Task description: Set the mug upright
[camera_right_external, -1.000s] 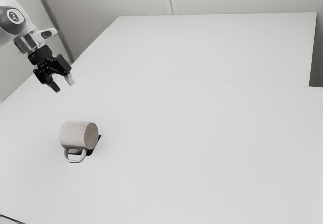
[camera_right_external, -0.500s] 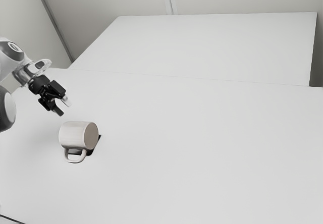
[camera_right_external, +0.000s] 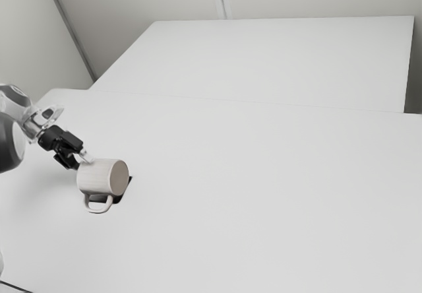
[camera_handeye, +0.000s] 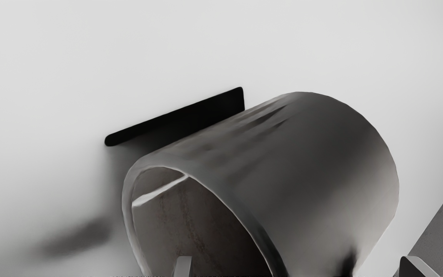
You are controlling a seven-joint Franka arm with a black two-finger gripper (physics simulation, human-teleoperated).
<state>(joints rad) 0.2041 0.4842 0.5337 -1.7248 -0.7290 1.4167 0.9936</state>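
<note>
Your mug [camera_right_external: 95, 175] lies on its side on the table [camera_right_external: 264, 174], so the task's end, a mug standing on its base, is not there as things are. Its handle [camera_right_external: 99, 210] points toward the bottom of the exterior view, where it probably helps keep the round body from rolling. The gripper [camera_right_external: 83, 162] is close by the mug's end on the exterior view's left, wide open and with nothing held. In the wrist view the mug's open mouth [camera_handeye: 183, 219] faces you: one finger [camera_handeye: 183, 266] is in front of that opening, the other [camera_handeye: 421, 266] out past the outer wall. That spread looks meant to take the wall between them, a hold that would let you tip the mug up. Close off-line, though, and you might shove or roll it instead.
</note>
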